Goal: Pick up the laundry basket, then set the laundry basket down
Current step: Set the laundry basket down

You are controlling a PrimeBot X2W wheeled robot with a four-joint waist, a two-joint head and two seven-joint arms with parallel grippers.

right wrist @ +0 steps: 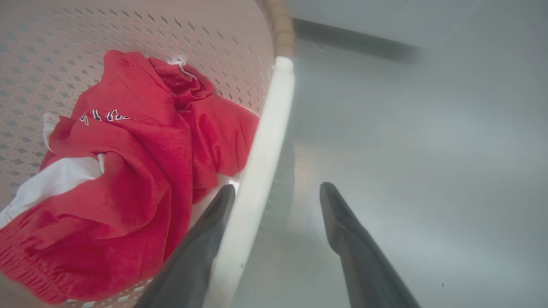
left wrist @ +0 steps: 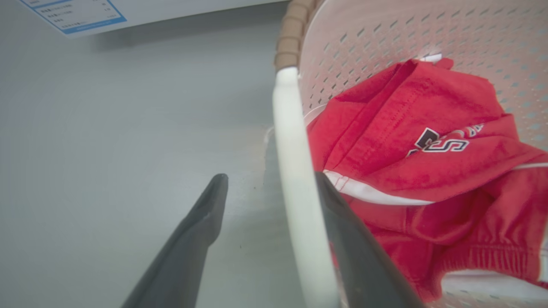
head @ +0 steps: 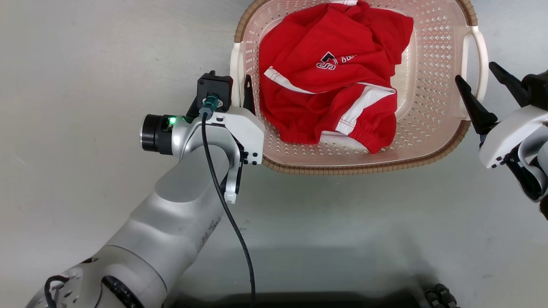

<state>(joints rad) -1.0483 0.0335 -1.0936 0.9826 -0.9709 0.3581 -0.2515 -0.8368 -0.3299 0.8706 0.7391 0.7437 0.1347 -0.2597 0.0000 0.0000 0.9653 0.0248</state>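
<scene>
basket (head: 355,169) on floor (head: 85,128), red shirt (head: 325,85) inside | left gripper (left wrist: 270,176) astride left handle (left wrist: 295,192), right gripper (right wrist: 278,187) astride right handle (right wrist: 261,171), both spread, nothing pinched | likely next: close both together, lift level so it won't tip | open floor left, right and nearside of the rim

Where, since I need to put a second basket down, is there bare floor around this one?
Bare floor lies left of the left gripper, and in the strip between the laundry basket's near rim and the robot's dark base. Crowded: the right gripper and the left each straddle a white handle, and red clothing covers much of the basket bottom.
</scene>
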